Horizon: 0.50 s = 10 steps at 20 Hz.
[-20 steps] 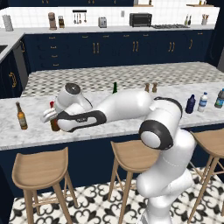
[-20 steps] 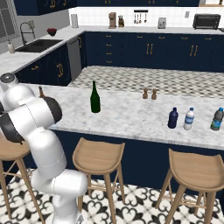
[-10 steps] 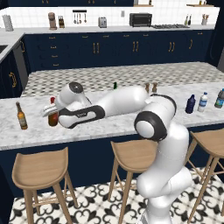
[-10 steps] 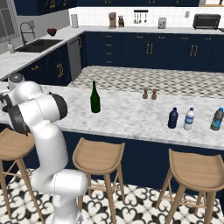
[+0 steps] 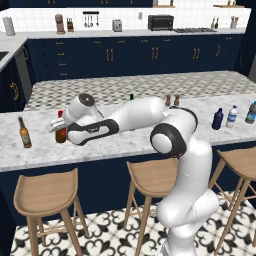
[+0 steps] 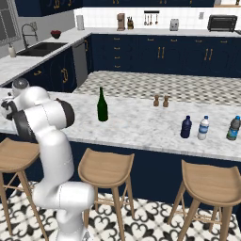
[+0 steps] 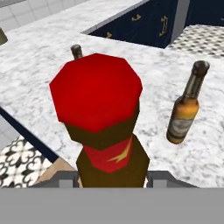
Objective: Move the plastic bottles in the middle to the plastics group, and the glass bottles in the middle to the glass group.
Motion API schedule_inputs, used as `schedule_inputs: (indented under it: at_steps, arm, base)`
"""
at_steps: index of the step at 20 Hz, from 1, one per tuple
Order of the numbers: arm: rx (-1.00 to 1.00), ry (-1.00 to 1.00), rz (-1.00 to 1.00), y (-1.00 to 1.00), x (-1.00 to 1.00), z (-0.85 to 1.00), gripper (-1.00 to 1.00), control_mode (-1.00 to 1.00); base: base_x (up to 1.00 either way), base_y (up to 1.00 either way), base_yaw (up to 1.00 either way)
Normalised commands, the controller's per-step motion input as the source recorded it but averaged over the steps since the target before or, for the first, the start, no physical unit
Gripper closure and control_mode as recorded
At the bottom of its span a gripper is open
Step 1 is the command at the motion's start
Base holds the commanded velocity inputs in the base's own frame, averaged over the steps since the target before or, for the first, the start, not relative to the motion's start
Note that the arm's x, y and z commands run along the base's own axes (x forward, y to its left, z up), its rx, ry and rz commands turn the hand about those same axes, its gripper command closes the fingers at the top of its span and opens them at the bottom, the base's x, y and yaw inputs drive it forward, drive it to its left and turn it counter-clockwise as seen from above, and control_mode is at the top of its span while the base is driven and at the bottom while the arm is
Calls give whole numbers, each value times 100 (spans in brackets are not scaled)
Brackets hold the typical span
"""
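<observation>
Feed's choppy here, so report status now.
Gripper at the short reddish-brown, red-topped bottle, jaw state unclear. Slim amber beer bottle stands close beside it. Tall dark green wine bottle unmoved mid-counter. Nothing blocking.

Second beer bottle behind red-topped bottle

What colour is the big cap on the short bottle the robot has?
Bright red, on the short reddish-brown bottle; the hand view shows its cap best.
</observation>
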Motion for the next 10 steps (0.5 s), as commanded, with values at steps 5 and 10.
schedule_inputs:
  at_steps: [5,10]
  arm:
    - [0,0,0,14,1,-42,100,-100]
    - [0,0,0,14,0,-32,100,-100]
  base:
    - [0,0,0]
    - [0,0,0]
